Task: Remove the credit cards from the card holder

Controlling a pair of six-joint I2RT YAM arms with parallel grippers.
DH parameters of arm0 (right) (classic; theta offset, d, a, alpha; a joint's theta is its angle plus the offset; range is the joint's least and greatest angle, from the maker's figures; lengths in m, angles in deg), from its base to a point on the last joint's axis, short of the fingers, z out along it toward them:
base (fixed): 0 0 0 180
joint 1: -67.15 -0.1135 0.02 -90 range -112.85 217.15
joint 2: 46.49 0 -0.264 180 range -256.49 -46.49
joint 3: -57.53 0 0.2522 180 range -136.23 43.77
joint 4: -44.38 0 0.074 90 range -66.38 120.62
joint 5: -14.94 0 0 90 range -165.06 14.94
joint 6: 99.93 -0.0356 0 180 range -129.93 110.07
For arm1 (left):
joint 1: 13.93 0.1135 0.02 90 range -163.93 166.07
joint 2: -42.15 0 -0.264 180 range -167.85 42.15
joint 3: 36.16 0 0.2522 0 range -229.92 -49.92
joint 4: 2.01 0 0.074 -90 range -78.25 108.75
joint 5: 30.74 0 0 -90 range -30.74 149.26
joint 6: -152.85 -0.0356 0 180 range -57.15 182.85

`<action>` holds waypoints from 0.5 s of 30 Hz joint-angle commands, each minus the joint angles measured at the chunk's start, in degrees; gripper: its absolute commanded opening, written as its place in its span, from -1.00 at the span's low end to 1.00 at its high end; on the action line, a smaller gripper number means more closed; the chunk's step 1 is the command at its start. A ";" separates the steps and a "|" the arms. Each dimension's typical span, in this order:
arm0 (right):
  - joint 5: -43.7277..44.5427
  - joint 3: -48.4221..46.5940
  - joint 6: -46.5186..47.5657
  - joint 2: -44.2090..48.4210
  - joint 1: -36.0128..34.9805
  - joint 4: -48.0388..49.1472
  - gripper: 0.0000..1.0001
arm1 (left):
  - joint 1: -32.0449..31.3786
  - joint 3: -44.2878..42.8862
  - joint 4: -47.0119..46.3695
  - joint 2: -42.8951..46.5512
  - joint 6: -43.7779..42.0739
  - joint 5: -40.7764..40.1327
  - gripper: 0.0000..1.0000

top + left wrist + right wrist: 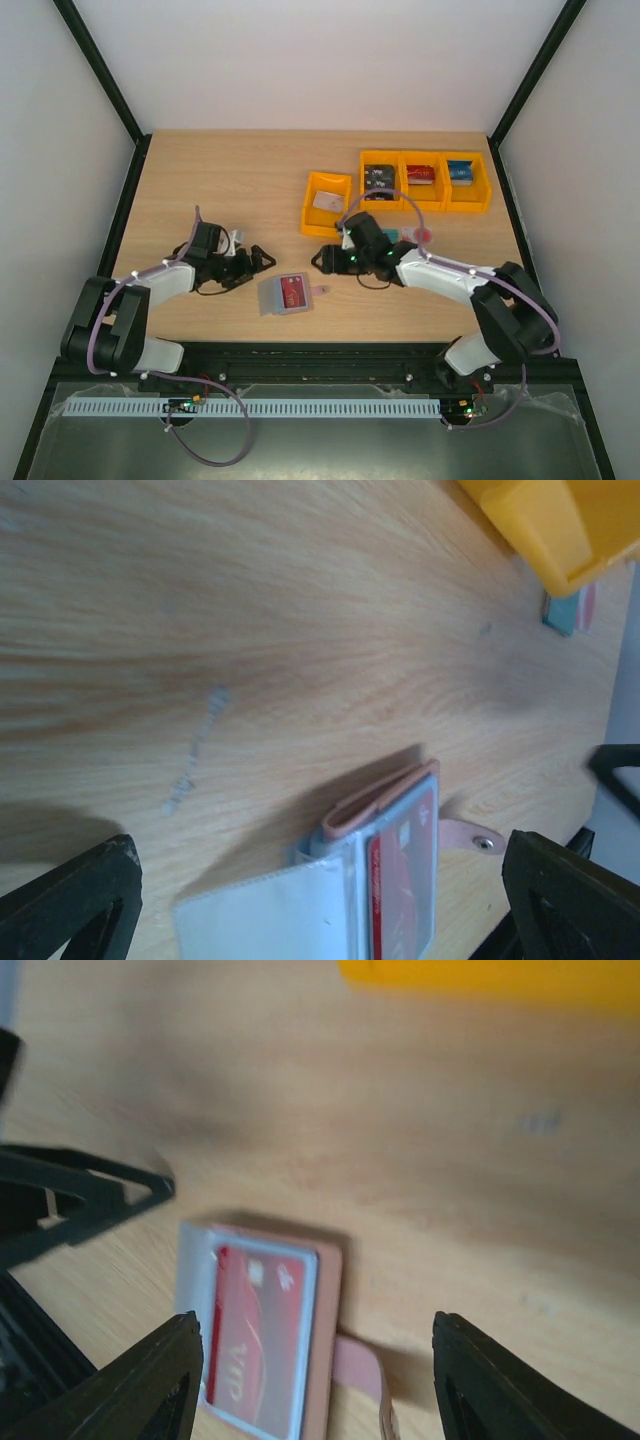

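Here, pale wooden table, white walls

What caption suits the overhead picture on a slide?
Left gripper and right gripper, both open, flank a card holder showing a red card on a wooden table, orange bins behind.

The card holder lies flat near the front of the worktop, with bare wood to its left, right and near side. Its closing tab sticks out flat on the right. Just behind it the left claw and right claw point at each other, the left spread wide and the right partly open, with a narrow gap between their tips. Each arm slants in from its own side, closing off the front corners. Farther back, a single orange bin stands behind the right claw, and a row of three orange bins lines the far right. The left and far-left worktop is open.
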 commanded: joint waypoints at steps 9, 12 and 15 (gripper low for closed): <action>0.21 1.95 -10.51 -12.45 -12.48 5.18 0.06 | -8.16 0.57 6.69 -3.84 1.07 2.99 0.81; -1.95 3.16 -13.45 -14.65 -12.52 11.49 -0.04 | -8.52 0.76 4.57 -4.24 1.20 3.53 0.71; -1.69 3.51 -14.68 -15.74 -12.53 14.06 -0.18 | -8.65 0.86 3.50 -4.32 0.78 3.61 0.61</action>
